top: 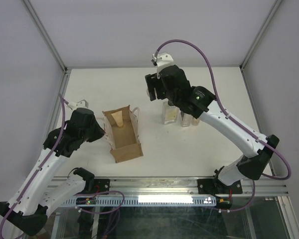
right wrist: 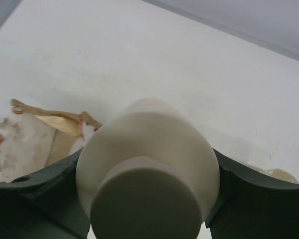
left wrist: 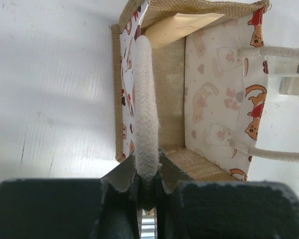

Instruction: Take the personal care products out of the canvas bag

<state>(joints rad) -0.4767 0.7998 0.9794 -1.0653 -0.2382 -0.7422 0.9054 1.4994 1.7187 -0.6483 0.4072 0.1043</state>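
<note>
The canvas bag (top: 125,142) stands open left of the table's middle, its printed lining showing in the left wrist view (left wrist: 214,99). A beige tube (top: 118,118) lies inside at its far end (left wrist: 182,27). My left gripper (top: 102,132) is shut on the bag's near white loop handle (left wrist: 144,109). My right gripper (top: 153,92) is shut on the cream-white round bottle (right wrist: 147,164) and holds it above the table, right of the bag (right wrist: 30,142). Clear bottles (top: 169,113) stand on the table under the right arm, partly hidden.
Two more small bottles (top: 189,119) stand close beside the first, right of the bag. One clear bottle shows past the bag's far handle (left wrist: 294,79). White walls and metal posts frame the table (top: 104,84) on three sides.
</note>
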